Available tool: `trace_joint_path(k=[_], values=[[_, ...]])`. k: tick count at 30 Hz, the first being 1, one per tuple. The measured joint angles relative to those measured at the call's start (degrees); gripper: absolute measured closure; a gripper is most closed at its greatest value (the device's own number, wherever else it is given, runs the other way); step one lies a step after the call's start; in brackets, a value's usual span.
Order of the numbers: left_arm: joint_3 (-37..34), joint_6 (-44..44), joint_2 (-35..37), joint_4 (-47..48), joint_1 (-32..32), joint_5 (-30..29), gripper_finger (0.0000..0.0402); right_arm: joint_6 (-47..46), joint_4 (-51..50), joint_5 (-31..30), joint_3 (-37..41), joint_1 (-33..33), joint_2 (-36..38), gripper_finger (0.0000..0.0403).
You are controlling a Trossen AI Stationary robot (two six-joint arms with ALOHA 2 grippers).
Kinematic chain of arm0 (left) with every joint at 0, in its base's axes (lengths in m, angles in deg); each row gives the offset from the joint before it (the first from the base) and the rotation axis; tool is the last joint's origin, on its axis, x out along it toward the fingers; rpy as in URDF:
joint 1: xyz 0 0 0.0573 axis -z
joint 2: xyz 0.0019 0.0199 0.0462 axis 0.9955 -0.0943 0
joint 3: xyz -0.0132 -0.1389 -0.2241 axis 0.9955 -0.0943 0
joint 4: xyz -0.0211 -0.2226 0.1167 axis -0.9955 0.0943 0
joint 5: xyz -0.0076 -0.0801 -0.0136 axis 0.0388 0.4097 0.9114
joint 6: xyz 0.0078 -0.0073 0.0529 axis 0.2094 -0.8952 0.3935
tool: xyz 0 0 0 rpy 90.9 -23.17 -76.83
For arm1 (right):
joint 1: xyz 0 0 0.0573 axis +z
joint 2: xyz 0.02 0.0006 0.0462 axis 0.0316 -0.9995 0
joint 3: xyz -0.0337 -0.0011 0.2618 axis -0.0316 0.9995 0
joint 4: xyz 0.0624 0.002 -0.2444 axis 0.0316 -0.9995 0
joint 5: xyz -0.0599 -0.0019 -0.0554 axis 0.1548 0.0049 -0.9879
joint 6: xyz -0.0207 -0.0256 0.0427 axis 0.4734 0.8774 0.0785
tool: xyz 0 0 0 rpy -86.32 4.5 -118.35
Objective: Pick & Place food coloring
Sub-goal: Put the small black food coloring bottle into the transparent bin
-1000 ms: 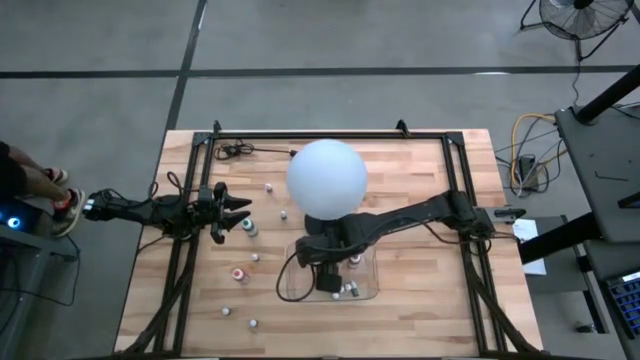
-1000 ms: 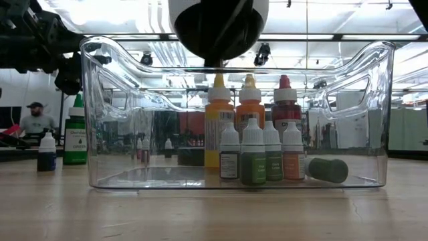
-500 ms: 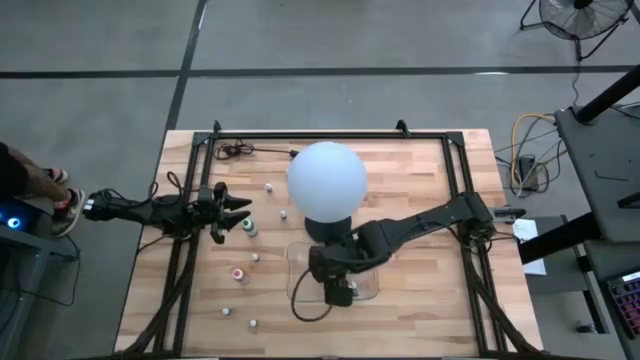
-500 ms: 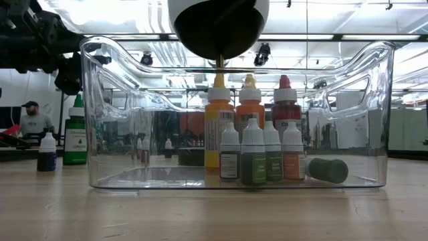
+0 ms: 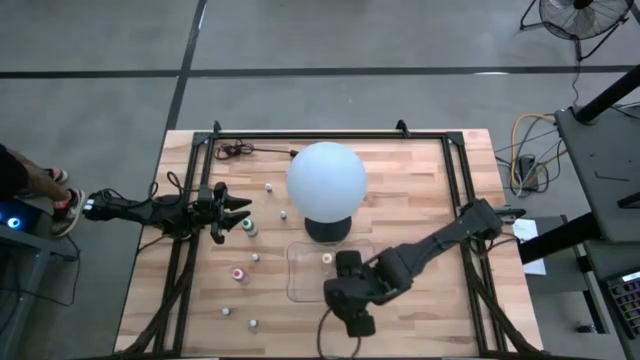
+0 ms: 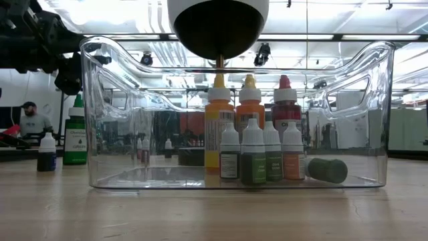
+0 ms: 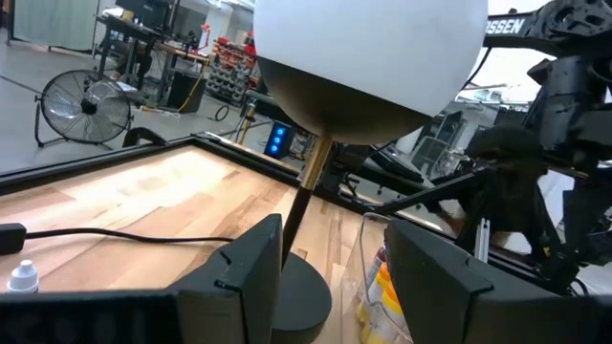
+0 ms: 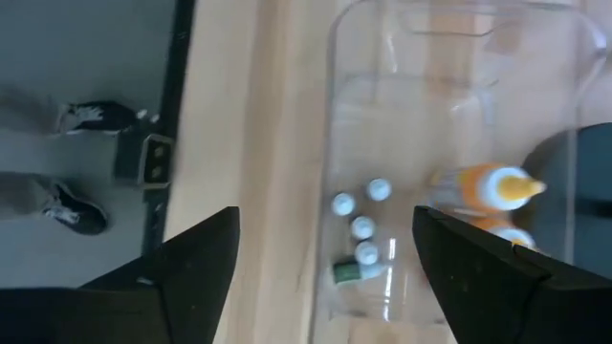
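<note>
- My right gripper point(image 8: 325, 229): jaws spread wide, nothing between them. It hangs over the tray's point(image 5: 296, 288) near rim.
- My left gripper point(image 5: 244, 212): jaws part-spread and empty, parked at the far side of the tabletop point(image 5: 420, 170) from my right jaws.
- Small bottles point(image 8: 363, 227): four stand in a tight cluster in the tray, just ahead of my right jaws, and a dark one point(image 8: 352, 272) lies on its side beside them.
- Tall bottles point(image 6: 250, 114): orange, yellow and red, standing behind the small ones, further from my right jaws.
- Loose bottles: a teal one point(image 5: 248, 228) sits just beside my left jaws, a pink one point(image 5: 238, 273) near them, and more are scattered across the wood.
- Handling, my read: thumb-size plastic droppers, so light, fairly stiff and smooth-walled. They look top-heavy and easy to tip, and likely to slip under a weak pinch.
- Grip point: come from above and pinch across the body just under the cap. The cap shoulder should stop the bottle sliding out. Tapered tips look like poor purchase.
- The cluster is packed cap to cap, so wide jaws would knock the neighbours.
- Materials: the tray is clear hard plastic with curved rims and rounded corners. The tabletop is plank wood with matte grain.
- Globe point(image 5: 326, 178): smooth white, on a thin stem and dark round base just beyond the tray. It blocks my approach from that side.
</note>
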Motion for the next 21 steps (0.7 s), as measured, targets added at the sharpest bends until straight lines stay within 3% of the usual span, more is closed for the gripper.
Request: trace_joint_path(k=[8,21], values=[[0.00,0.00,0.00,0.02,0.01,-0.02,0.0241,-1.01,7.57,0.17,11.97,3.36,7.00,0.0092],[0.00,0.01,0.00,0.04,0.01,-0.01,0.0241,-2.54,26.79,0.02,45.49,5.99,30.46,0.0087]])
